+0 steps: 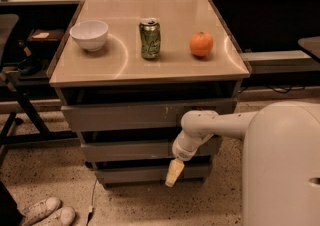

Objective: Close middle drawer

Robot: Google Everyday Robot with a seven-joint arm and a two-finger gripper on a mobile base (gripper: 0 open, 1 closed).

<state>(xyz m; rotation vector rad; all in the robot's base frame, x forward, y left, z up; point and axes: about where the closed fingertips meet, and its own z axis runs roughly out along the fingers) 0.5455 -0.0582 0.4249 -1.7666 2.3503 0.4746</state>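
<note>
The middle drawer [130,150] sits under the bench [125,65], its front running left to right and looking a little out. The hand [174,172] hangs just below its right half (spread or pressed together, I cannot tell), so the push goes inward.

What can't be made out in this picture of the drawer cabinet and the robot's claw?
Camera view:
Inside of the middle drawer: dark, shadowed by the top drawer front.
Part of its front right of the middle: covered by the robot arm.
Whether the claw, low before the bottom drawer, touches it: the angle hides it.
Wearer of the shoes: cut off by the bottom edge.
</note>
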